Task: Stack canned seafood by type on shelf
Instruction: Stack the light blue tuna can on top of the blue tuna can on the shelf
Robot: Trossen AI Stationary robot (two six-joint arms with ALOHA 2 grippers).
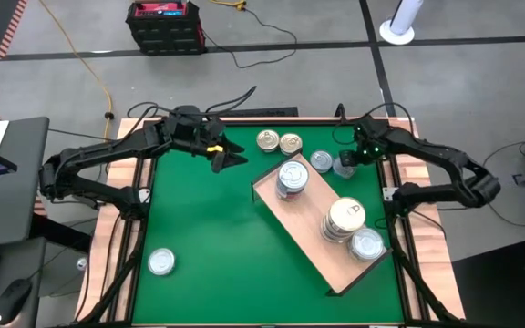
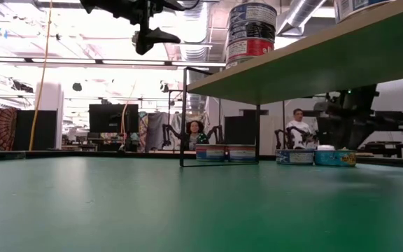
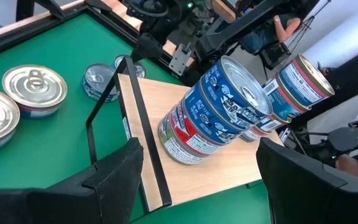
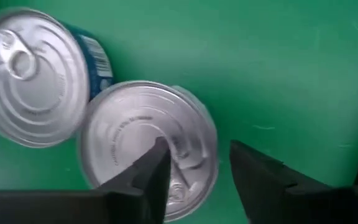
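Green mat (image 1: 217,246): your right gripper (image 4: 194,171) straddles a can's (image 4: 145,146) rim, jaws apart; left gripper (image 1: 229,157) hovers open near the far edge.

the tin (image 4: 145,146) right under the right gripper (image 4: 194,165) has a bright, glossy metal lid with pressed rings; the tin just beside it (image 4: 30,78) has the same shiny metal top and a blue paper label on its wall. the gripper's fingers (image 4: 151,171) look like matt black plastic. the mat (image 4: 278,68) beneath is smooth, dull green. the shelf (image 3: 222,168) before the left gripper (image 3: 197,174) is pale, smooth wood.
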